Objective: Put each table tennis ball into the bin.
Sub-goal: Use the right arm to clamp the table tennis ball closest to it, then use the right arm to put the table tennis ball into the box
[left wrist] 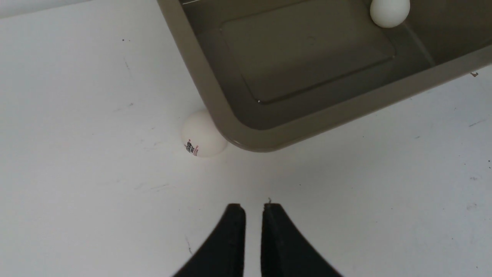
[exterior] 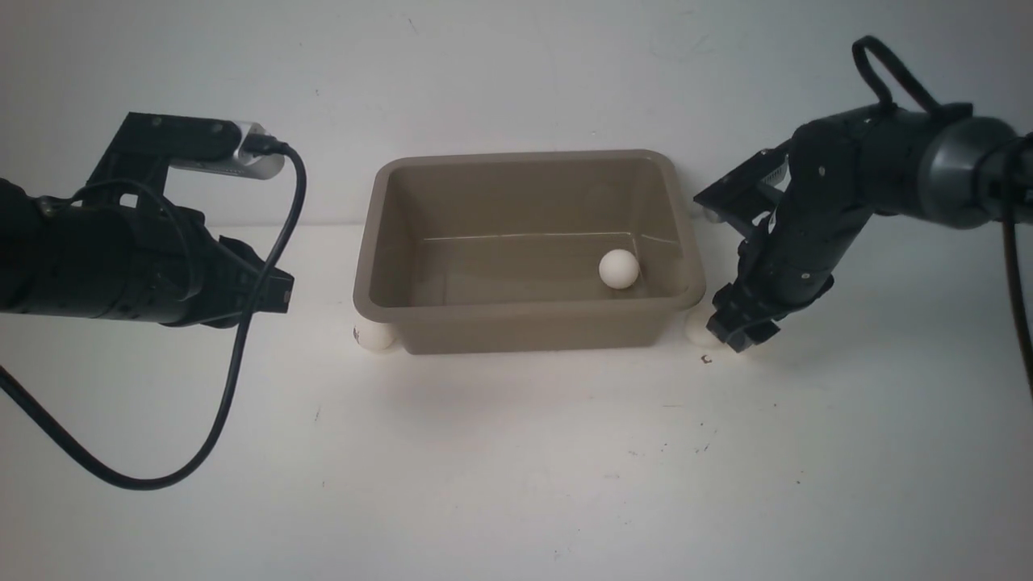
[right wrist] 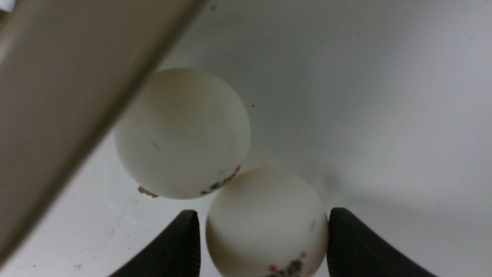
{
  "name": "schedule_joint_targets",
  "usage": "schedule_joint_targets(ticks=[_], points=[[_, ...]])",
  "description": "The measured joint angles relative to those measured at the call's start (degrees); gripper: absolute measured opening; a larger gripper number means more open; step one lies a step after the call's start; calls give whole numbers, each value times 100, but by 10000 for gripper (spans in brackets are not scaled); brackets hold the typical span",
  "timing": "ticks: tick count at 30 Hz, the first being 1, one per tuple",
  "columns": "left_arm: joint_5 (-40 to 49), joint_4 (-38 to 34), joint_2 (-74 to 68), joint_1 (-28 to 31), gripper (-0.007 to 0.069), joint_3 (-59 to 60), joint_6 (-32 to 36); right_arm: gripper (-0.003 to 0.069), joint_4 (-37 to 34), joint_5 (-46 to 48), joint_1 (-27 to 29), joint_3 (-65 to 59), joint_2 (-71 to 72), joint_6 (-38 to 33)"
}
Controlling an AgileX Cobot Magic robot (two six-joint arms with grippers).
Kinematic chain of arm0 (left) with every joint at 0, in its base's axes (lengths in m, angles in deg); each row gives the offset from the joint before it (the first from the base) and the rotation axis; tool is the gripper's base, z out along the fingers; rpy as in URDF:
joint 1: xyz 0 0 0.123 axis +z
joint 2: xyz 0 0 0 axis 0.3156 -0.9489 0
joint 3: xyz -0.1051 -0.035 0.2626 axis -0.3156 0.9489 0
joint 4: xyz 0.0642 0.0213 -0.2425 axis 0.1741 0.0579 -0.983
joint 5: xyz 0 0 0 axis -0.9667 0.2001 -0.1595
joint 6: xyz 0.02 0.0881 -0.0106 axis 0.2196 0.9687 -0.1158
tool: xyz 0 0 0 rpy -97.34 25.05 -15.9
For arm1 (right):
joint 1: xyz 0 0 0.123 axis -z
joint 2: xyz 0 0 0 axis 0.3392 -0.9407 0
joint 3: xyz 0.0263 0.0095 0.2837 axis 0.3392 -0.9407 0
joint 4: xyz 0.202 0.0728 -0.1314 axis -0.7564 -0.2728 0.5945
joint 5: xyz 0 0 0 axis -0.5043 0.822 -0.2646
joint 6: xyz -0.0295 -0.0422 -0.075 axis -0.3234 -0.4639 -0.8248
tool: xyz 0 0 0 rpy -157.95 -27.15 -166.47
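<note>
The taupe bin (exterior: 524, 327) stands at mid-table with one table tennis ball (exterior: 619, 269) inside near its right wall. A second ball (exterior: 373, 336), with a printed logo, rests against the bin's front left corner (left wrist: 230, 127); it also shows in the left wrist view (left wrist: 203, 134). My left gripper (left wrist: 253, 207) hovers short of it, shut and empty. At the front right corner my right gripper (exterior: 738, 335) is down at the table, part open around a logo ball (right wrist: 267, 223). Another ball (right wrist: 182, 132) touches that one and lies by the bin wall (right wrist: 57, 96).
The left arm's black cable (exterior: 234, 379) loops down over the white table in front of the left gripper. A small dark speck (exterior: 707, 359) lies just before the right gripper. The back wall rises close behind the bin.
</note>
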Motion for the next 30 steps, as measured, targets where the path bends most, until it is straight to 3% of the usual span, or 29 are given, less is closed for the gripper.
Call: schedule_joint_targets(ticks=[6,20,24,30], points=[[0,0,0,0,51,0,0,366,7,-10,0,0,-71,20],[0,0,0,0,51,0,54,365,628,352,11,78,734,481],[0,0,0,0,51,0,54,365,414,286,-50,452,1007,536],[0,0,0,0,51,0,54,365,-101,130,-564,1239,997,564]])
